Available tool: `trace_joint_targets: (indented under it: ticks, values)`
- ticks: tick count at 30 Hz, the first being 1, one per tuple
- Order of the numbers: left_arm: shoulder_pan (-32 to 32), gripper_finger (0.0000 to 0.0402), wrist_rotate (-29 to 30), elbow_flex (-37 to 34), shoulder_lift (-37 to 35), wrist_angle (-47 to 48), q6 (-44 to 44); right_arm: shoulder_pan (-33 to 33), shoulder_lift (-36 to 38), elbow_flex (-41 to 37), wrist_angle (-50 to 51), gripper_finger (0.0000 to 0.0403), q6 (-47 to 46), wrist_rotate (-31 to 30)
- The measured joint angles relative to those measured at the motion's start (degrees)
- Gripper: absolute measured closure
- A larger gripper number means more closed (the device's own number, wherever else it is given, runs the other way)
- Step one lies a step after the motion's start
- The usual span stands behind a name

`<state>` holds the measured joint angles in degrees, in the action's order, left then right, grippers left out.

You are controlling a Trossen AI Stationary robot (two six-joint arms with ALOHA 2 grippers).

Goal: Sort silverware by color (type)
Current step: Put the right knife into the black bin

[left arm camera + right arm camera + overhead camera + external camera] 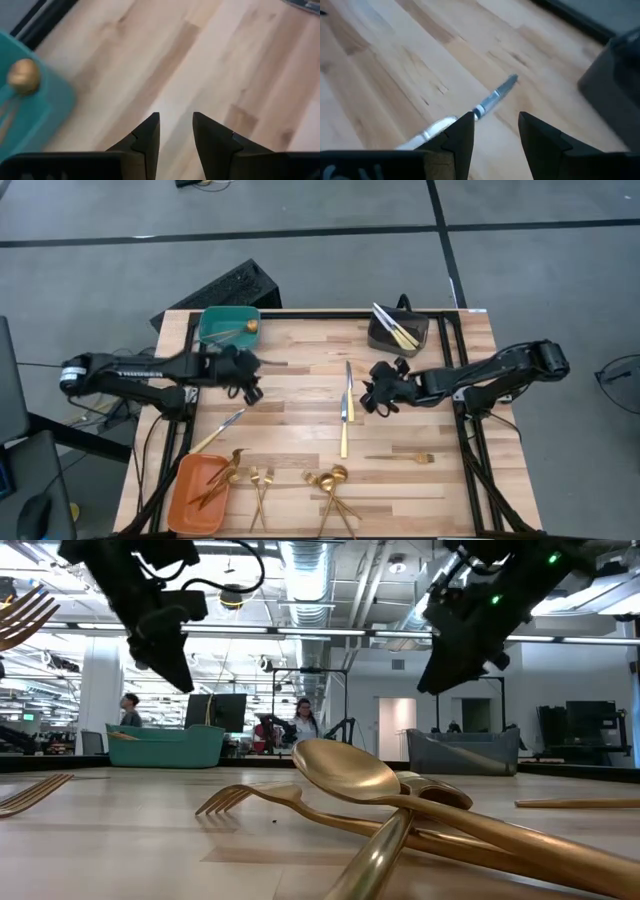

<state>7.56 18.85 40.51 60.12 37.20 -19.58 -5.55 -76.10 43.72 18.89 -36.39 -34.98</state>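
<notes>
— Gold and silver pieces are spread over the tabletop point(300, 395); where does the sorting stand?

— One spoon point(243, 328) lies in the teal bin point(212, 326) at the far left corner, two knives point(395, 326) in the grey bin point(418, 336) at the far right, and forks point(214, 480) in the orange bin point(186, 496) at the near left corner. More spoons point(332, 480) and forks sit along the near edge, unsorted.

— And the arms?

— The left gripper point(175, 125) hangs over bare wood just beside the teal bin, jaws a little apart, holding nothing. The right gripper point(495, 125) hovers near the middle, jaws parted and empty, above a knife point(346, 410) with a silver blade.

— How should that pick go?

— Probably best to come straight down with the jaws across the knife's narrow width, near its middle so it doesn't tip when lifted. Thin metal lying flat on wood likely needs the fingertips right at the surface.

— Room to move?

— Open wood lies between the knife and the grey bin. The left arm is well apart, so the path looks free. Lifting clear of the bin's wall before letting go would be wise.
</notes>
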Motion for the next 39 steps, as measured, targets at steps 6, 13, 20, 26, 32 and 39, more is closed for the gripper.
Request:
trace_joint_targets:
  ticks: [6,13,20,26,32,39]
  values:
    - [-10.9,0.0298,6.3,-3.7,0.0,-8.9,-6.3,0.4,-7.4,0.0,-4.2,0.0223,-8.0,3.8]
    - [-18.3,0.0298,11.0,-7.0,0.0,-29.2,-0.4,0.8,-15.2,0.1,-11.6,0.0223,-12.7,5.1]
    - [-20.7,0.0298,11.0,-13.5,0.0,-43.0,-0.7,0.0,-22.6,3.0,-11.4,0.0223,-17.6,7.7]
    - [-21.4,0.0298,11.3,-18.1,0.0,-44.5,-6.7,-0.5,-26.9,7.1,-8.7,0.0223,-17.8,8.2]
    - [-21.3,0.0298,15.1,-19.1,0.0,-44.6,-11.8,0.5,-31.3,12.2,-4.4,0.0223,-17.8,7.4]
    - [-21.4,0.0297,15.0,-19.1,0.0,-44.4,-11.6,0.1,-32.6,16.8,9.4,0.0255,-17.3,7.3]
